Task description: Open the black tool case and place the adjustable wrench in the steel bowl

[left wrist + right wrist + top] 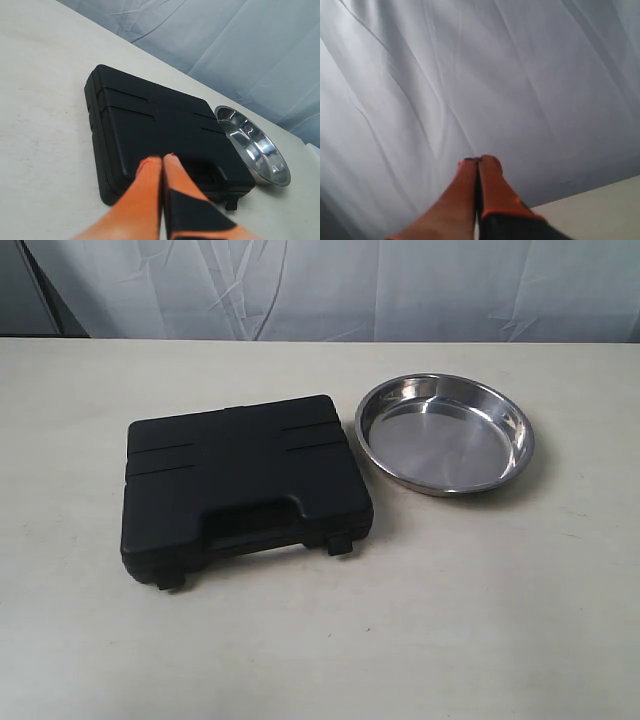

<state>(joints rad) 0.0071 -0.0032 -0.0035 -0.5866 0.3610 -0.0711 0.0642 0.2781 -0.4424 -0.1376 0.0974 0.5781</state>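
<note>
The black tool case (245, 483) lies closed on the table, its handle and two latches toward the front edge. The adjustable wrench is out of view. Right of the case sits the steel bowl (444, 433), with nothing in it. In the left wrist view my left gripper (162, 159) is shut with nothing in it, its orange fingertips held above the case (160, 130) near the handle; the bowl (255, 145) shows beyond. My right gripper (478, 160) is shut too, holding nothing and pointing at the backdrop cloth. Neither gripper appears in the exterior view.
A pale cloth backdrop (330, 285) hangs behind the cream table (500, 620). The right wrist view catches only a corner of the table (600, 210) under the cloth.
</note>
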